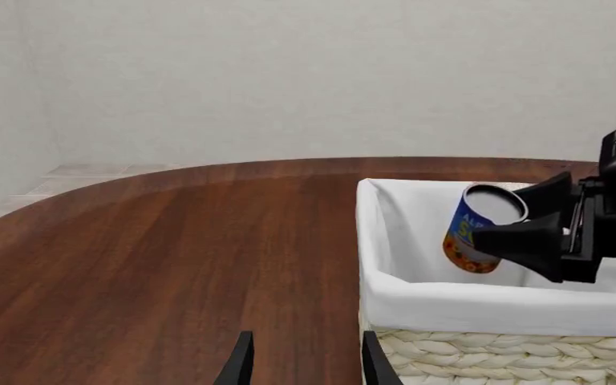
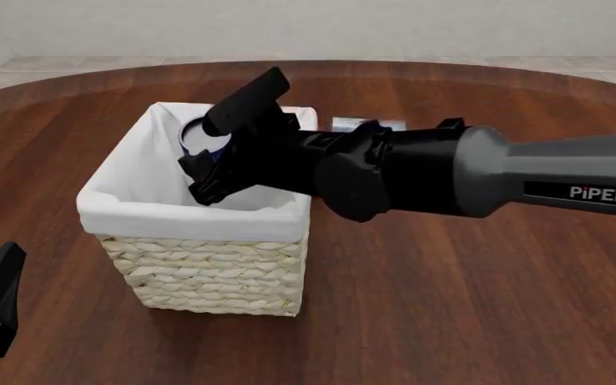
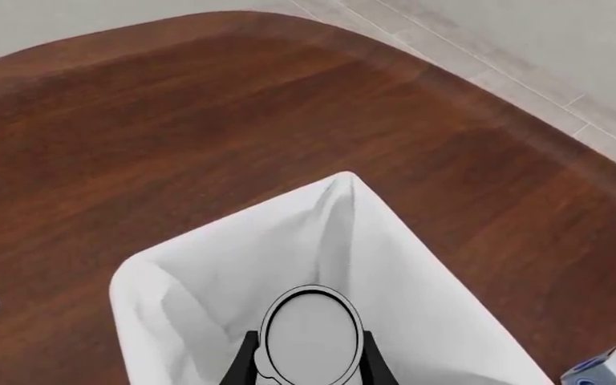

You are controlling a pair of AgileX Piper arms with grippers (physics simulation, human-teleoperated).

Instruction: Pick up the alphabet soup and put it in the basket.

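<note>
Soup [image 1: 484,228] hangs tilted over the open mouth of the basket [image 2: 196,269], pinched at its sides by the right claw [image 3: 308,365], whose two fingers press against the can with its pale top facing the wrist camera. From the front, the right arm [image 2: 480,172] reaches in across the worktop [image 2: 480,313] from the right, and its dark claw hides most of the can, leaving only a bit of the silver rim and blue label showing against the white lining. The can sits inside the rim line, near the basket's far side, clear of the lining's floor as far as I can tell. The left claw [image 1: 302,361] hovers low near the basket's left side, fingers spread apart with nothing between them. A blue-and-white box [image 2: 367,124] lies behind the basket.
</note>
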